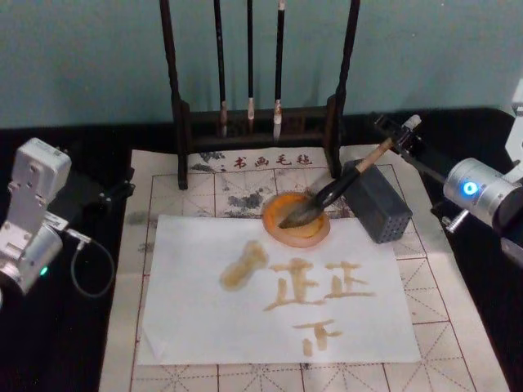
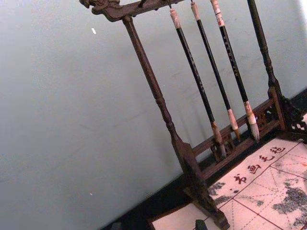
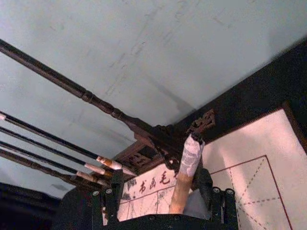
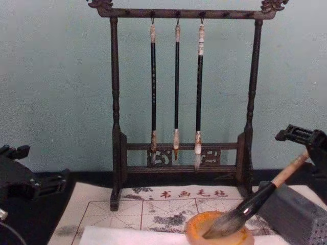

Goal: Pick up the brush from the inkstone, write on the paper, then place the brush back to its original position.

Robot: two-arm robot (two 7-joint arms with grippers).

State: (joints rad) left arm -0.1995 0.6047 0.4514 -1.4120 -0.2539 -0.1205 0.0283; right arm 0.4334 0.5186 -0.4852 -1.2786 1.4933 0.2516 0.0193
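Observation:
The brush (image 1: 327,196) lies slanted, its bristle head resting in the round orange inkstone (image 1: 278,233) and its tan handle leaning over the grey block (image 1: 380,208). My right gripper (image 1: 398,132) stands open around the handle's white end, with one finger close to the wood and a wide gap on the other side, as the right wrist view shows at the brush (image 3: 184,182). In the chest view the brush (image 4: 255,201) rises from the inkstone (image 4: 196,229) toward that gripper (image 4: 306,140). The white paper (image 1: 204,327) bears several amber strokes. My left gripper (image 1: 110,192) is parked at the left.
A dark wooden rack (image 1: 261,122) with three thin hanging brushes (image 4: 176,87) stands behind the inkstone. A gridded calligraphy mat (image 1: 441,318) lies under the paper on the black table. A cable (image 1: 86,261) loops beside the left arm.

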